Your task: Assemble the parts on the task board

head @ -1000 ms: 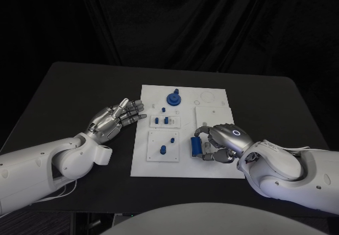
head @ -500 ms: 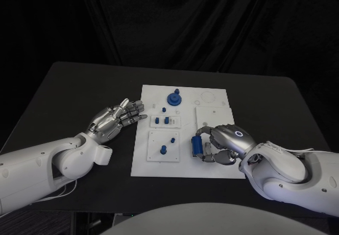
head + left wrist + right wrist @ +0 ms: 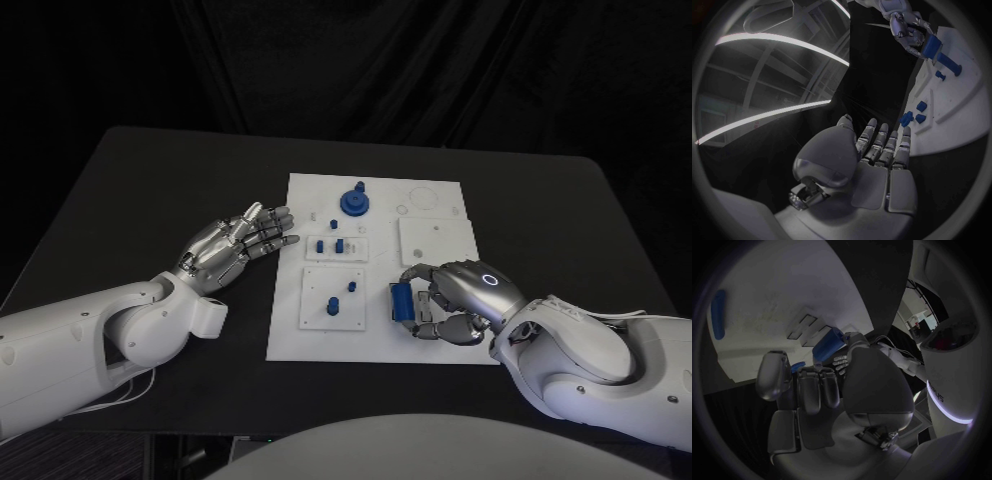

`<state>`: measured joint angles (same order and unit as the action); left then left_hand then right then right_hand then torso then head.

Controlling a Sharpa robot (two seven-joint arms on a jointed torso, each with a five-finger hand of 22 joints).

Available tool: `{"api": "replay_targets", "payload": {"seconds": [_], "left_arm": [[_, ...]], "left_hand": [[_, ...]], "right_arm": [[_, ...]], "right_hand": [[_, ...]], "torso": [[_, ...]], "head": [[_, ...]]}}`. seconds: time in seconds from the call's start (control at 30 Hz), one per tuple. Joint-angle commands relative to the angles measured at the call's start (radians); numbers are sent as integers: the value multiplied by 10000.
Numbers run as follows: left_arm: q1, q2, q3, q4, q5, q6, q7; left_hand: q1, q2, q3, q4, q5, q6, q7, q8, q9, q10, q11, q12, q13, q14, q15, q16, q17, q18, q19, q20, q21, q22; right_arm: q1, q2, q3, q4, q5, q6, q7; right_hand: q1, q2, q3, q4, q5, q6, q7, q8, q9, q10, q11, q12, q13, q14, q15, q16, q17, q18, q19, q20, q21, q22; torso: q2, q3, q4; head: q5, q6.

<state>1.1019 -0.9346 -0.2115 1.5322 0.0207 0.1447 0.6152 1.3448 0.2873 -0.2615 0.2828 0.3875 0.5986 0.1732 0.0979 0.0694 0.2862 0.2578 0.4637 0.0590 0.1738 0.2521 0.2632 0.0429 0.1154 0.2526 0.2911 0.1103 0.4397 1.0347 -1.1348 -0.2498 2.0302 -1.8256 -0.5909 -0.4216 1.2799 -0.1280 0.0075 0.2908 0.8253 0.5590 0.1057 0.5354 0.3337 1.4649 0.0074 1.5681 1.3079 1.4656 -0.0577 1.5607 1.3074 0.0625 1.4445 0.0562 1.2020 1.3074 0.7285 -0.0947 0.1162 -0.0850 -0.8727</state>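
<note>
- The right hand [image 3: 459, 298] is at the near right part of the task board [image 3: 433, 345]. Its fingers are curled around a blue cylinder [image 3: 400, 301] and hold it (the cylinder is low over the white surface; I cannot tell if it touches).
- I judge the step in hand is setting this part into its seat.
- The next move calls for seating the cylinder and letting go of it.
- The left hand [image 3: 238, 243] is just beside the board's left edge, fingers apart, holding nothing.
- Farther, small blue pegs [image 3: 330, 245] stand on the board, and a round blue part [image 3: 355, 203] near its far side.
</note>
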Motion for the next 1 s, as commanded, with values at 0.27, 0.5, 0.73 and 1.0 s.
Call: {"api": "replay_targets", "payload": {"seconds": [0.27,0.5,0.73,1.0], "left_arm": [[-24,-21,7,43,-20,167,31],[-24,-25,7,45,-20,163,7],[-24,-2,7,37,-20,181,-10],[-25,-14,7,32,-20,181,-19]], "left_hand": [[105,-4,68,24,54,16,694,35,9,43,64,64,14,-21,74,40,17,-135,1,18,38,20],[105,-4,68,24,54,16,694,35,9,43,64,64,14,-21,74,40,17,-135,1,18,38,20],[106,-6,75,24,55,22,704,39,10,52,72,68,14,-19,81,51,18,-143,7,17,42,25],[106,-6,75,24,55,22,704,39,10,52,72,68,14,-19,81,51,18,-143,7,17,42,25]], "right_arm": [[-40,35,2,-96,-89,319,-610],[-41,65,2,-163,-89,381,-753],[-41,92,2,-229,-89,557,-903],[-41,136,2,-261,-89,777,-1042]], "right_hand": [[-67,19,62,-6,-1063,-278,80,-109,-565,1059,77,27,2629,935,73,-93,2201,185,-98,6,-246,1552],[-4,80,80,-14,-1484,-309,122,-213,-794,1059,114,27,2629,906,106,-139,2100,207,-137,38,-370,1521],[0,86,45,-8,-1754,-414,121,-329,-986,1059,114,27,2629,955,105,-62,2269,167,-48,44,-159,1583],[32,-57,-203,9,-2948,-651,132,-601,-1463,1059,127,27,2629,928,124,-107,2167,197,-90,60,-318,1543]], "torso": [[0,-12,-4],[9,-9,26],[12,-2,28],[5,-2,-2]], "head": [[53,1],[11,1],[7,1],[62,1]]}}
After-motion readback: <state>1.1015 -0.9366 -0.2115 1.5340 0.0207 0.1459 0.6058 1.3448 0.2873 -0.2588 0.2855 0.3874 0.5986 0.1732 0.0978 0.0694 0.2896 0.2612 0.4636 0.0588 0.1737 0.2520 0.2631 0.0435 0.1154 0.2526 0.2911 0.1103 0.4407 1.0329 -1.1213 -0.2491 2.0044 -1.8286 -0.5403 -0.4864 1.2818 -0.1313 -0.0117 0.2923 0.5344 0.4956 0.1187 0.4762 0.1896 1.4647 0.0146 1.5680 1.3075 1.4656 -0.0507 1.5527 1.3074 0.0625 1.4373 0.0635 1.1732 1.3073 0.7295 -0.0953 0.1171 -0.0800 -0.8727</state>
